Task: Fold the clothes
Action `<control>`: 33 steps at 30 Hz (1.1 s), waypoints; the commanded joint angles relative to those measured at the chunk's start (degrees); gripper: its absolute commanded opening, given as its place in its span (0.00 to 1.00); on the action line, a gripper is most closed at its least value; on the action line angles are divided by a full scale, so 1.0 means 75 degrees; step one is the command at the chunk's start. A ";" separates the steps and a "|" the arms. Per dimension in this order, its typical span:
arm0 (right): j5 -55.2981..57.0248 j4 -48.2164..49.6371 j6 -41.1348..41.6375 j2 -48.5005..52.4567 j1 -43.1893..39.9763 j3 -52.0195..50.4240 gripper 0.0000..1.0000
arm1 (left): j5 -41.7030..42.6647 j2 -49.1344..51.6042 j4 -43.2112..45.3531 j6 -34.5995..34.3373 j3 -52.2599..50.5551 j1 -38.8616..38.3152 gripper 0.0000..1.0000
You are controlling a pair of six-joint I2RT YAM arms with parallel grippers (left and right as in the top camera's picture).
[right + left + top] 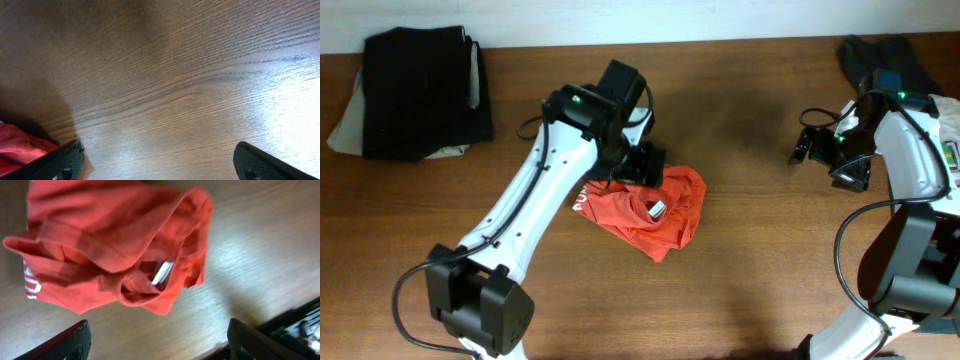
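The red-orange T-shirt [652, 210] lies crumpled on the wooden table near the middle, its white neck label [658, 209] facing up and some white lettering at its left edge. It fills the top of the left wrist view [115, 240]. My left gripper [638, 160] hovers above the shirt, open and empty [157, 340]. My right gripper [810, 148] is far to the right over bare wood, open and empty [157, 160]; a red corner of the shirt [20, 147] shows at its left edge.
A folded stack of dark garments [415, 90] on a pale cloth lies at the back left. Dark grey clothes [880, 60] and a white garment [950, 120] lie at the back right, by the right arm.
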 commanded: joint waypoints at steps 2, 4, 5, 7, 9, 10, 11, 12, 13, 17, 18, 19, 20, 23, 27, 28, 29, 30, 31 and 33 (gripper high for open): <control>-0.0041 -0.0090 -0.0079 -0.0032 0.0035 -0.0082 0.99 | -0.0265 0.0356 0.0423 0.0169 -0.1043 -0.0143 0.87; -0.0044 -0.0102 -0.0079 -0.0032 0.0035 -0.0082 0.99 | -0.0286 0.0554 0.0723 0.0143 -0.1384 -0.0152 0.87; -0.0044 -0.0111 -0.0079 -0.0032 0.0035 -0.0082 0.99 | -0.0318 0.0627 0.0799 0.0143 -0.1472 -0.0152 0.87; -0.0041 -0.0119 -0.0079 -0.0032 0.0035 -0.0082 0.99 | -0.0516 0.0836 0.0901 0.0140 -0.1609 -0.0152 0.86; -0.0041 -0.0122 -0.0079 -0.0032 0.0035 -0.0082 0.99 | -0.0609 0.0991 0.0921 0.0119 -0.1609 -0.0152 0.80; -0.0041 -0.0122 -0.0079 -0.0032 0.0035 -0.0082 0.99 | -0.0612 0.1026 0.0933 0.0119 -0.1609 -0.0152 0.77; -0.0041 -0.0122 -0.0079 -0.0032 0.0035 -0.0082 0.99 | -0.0641 0.1049 0.0950 0.0117 -0.1609 -0.0152 0.71; -0.0044 -0.0119 -0.0079 -0.0032 0.0035 -0.0082 0.99 | -0.0708 0.1055 0.0950 0.0087 -0.1609 -0.0152 0.68; -0.0041 -0.0119 -0.0079 -0.0032 0.0035 -0.0082 0.98 | -0.0822 0.1055 0.0947 0.0082 -0.1609 -0.0152 0.68; -0.0044 -0.0146 -0.0079 -0.0032 0.0035 -0.0082 0.99 | -0.1046 0.1055 0.0959 0.0020 -0.1609 -0.0152 0.53; -0.0044 -0.0149 -0.0079 -0.0032 0.0035 -0.0082 0.99 | -0.1099 0.1055 0.0965 0.0000 -0.1609 -0.0152 0.41; -0.0044 -0.0149 -0.0079 -0.0032 0.0035 -0.0082 0.99 | -0.1096 0.1055 0.0979 0.0000 -0.1609 -0.0152 0.28; -0.0044 -0.0146 -0.0079 -0.0032 0.0035 -0.0082 0.99 | -0.1096 0.1055 0.0979 0.0000 -0.1609 -0.0152 0.17; -0.0041 -0.0143 -0.0079 -0.0032 0.0035 -0.0082 0.99 | -0.1084 0.1055 0.0901 -0.0003 -0.1606 -0.0154 0.01; -0.0044 -0.0146 -0.0079 -0.0032 0.0035 -0.0082 0.99 | -0.1061 0.1037 0.0134 -0.0169 -0.1553 -0.0230 0.01; -0.0047 -0.0146 -0.0079 -0.0032 0.0035 -0.0082 0.99 | -0.1064 0.1014 -0.0093 -0.0198 -0.1527 -0.0251 0.01; -0.0076 -0.0146 -0.0079 -0.0032 0.0035 -0.0082 0.99 | -0.1067 0.0988 -0.0347 -0.0201 -0.1518 -0.0297 0.01; -0.0125 -0.0146 -0.0079 -0.0032 0.0035 -0.0082 0.99 | -0.1067 0.0965 -0.0586 -0.0198 -0.1518 -0.0332 0.01; -0.0189 -0.0146 -0.0082 -0.0032 0.0035 -0.0082 0.99 | -0.1064 0.0959 -0.0775 -0.0198 -0.1518 -0.0376 0.01; -0.0280 -0.0146 -0.0079 -0.0032 0.0035 -0.0082 0.99 | -0.1064 0.0959 -0.1122 -0.0198 -0.1521 -0.0522 0.01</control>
